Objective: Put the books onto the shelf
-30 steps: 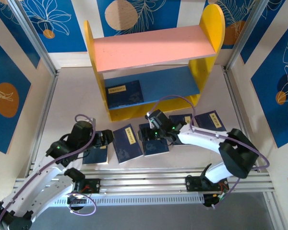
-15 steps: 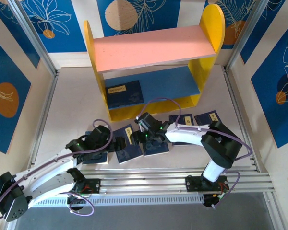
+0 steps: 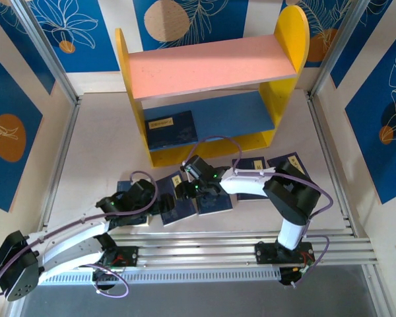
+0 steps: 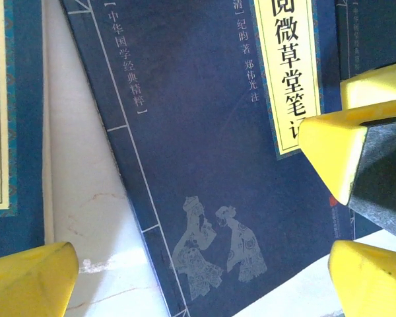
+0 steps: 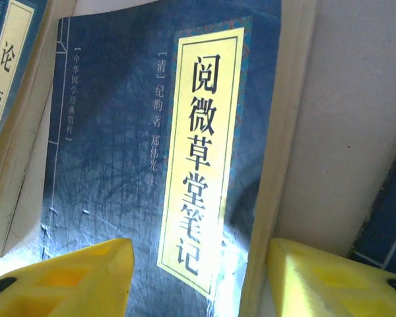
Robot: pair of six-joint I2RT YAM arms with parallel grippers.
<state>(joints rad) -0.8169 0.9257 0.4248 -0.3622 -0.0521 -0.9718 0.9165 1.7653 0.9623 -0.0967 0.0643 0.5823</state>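
Nearest the arms, a thin navy book [image 4: 204, 132] lay flat on the pale tabletop [image 4: 79, 198]. Its yellow title label [image 5: 208, 152] read 阅微草堂笔记, with smaller pale print beside it: 中华国学经典精粹 and [清] 纪昀 著 郑伟光 注. Two robed figures were drawn low on the matte cover, and cream page edges showed along one side. The left gripper [image 3: 163, 204] hovered over this book with its jaws spread wide, blunt yellow fingertips [image 4: 26, 281] either side of the lower cover, holding nothing. The right gripper [image 3: 183, 192] met it from the other side, jaws part-way open: one fingertip [image 5: 72, 277] over the cover, the other past the page edge above bare tabletop, clamped on nothing visible. Just beside it lay a neighbouring book [image 5: 3, 72] labelled 论语. Other flat navy books [image 3: 290, 165] continued the row rightward on the tabletop. Beyond stood the shelf [image 3: 287, 39], with yellow round-topped sides, a pink upper board [image 3: 211, 63] and a blue lower board [image 3: 234, 115], where one shelved book [image 3: 171, 129] lay flat at the left.
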